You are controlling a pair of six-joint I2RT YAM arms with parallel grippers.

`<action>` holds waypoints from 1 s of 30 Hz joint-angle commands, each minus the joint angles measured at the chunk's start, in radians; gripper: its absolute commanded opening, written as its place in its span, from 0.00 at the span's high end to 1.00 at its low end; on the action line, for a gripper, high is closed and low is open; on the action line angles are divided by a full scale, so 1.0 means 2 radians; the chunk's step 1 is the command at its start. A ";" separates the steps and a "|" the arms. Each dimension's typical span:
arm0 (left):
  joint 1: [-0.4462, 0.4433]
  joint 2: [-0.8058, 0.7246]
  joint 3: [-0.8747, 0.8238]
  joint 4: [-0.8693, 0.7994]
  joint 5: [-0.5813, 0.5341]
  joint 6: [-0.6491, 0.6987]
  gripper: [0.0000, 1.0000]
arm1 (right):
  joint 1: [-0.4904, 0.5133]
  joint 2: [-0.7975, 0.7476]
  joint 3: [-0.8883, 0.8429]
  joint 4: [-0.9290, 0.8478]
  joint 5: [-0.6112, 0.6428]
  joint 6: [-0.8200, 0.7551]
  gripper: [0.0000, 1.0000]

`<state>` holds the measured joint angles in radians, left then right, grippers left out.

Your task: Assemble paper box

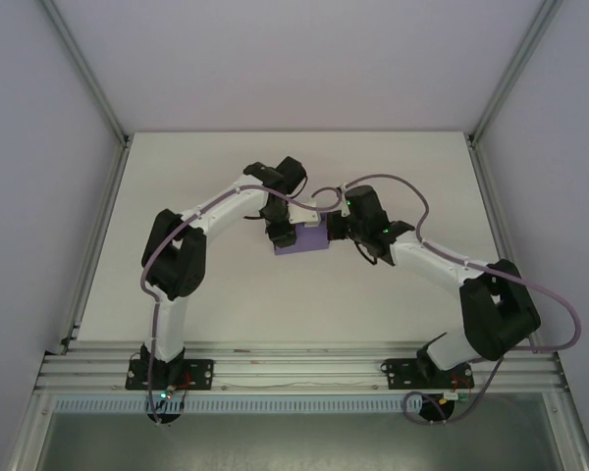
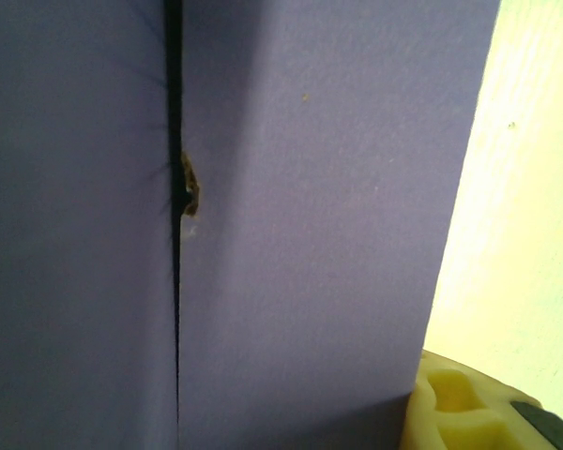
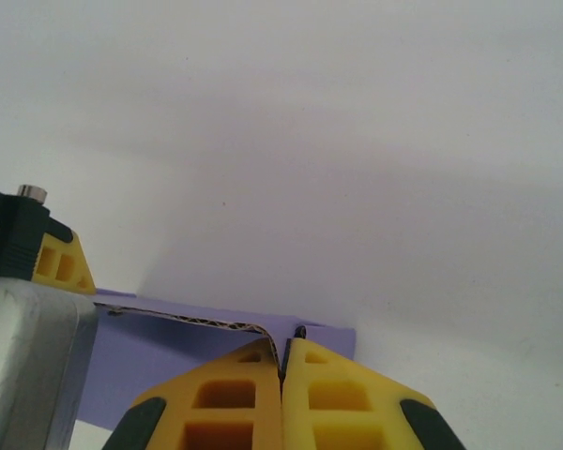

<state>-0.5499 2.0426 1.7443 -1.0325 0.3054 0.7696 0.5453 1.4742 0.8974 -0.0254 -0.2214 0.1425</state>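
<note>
The purple paper box (image 1: 304, 241) lies mid-table between both grippers. My right gripper (image 3: 286, 347) is shut on a bent corrugated flap of the box (image 3: 169, 356); the card edge runs down between its yellow fingers (image 3: 235, 394). From above, the right gripper (image 1: 336, 232) is at the box's right end and the left gripper (image 1: 281, 234) at its left end. In the left wrist view, purple card (image 2: 310, 234) with a dark slit between two panels hides the jaws. One yellow finger (image 2: 460, 412) shows past the card's right edge.
The white table (image 1: 226, 294) is walled by pale panels with aluminium posts at the back corners. A metal rail (image 1: 294, 368) carrying both arm bases runs along the near edge. Purple cables loop over the arms.
</note>
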 commanded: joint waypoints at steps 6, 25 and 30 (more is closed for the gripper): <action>-0.007 0.012 0.002 0.031 -0.001 -0.010 0.55 | 0.004 0.039 -0.059 0.041 0.055 -0.007 1.00; -0.006 -0.047 -0.023 0.089 -0.013 -0.064 0.20 | 0.028 0.024 -0.099 0.093 0.102 -0.024 1.00; -0.006 -0.115 -0.083 0.141 -0.034 -0.109 0.14 | 0.041 0.004 -0.090 0.076 0.125 -0.014 1.00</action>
<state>-0.5552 1.9076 1.6154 -0.8246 0.2756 0.6247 0.6094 1.4902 0.7403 0.2867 -0.0109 0.1120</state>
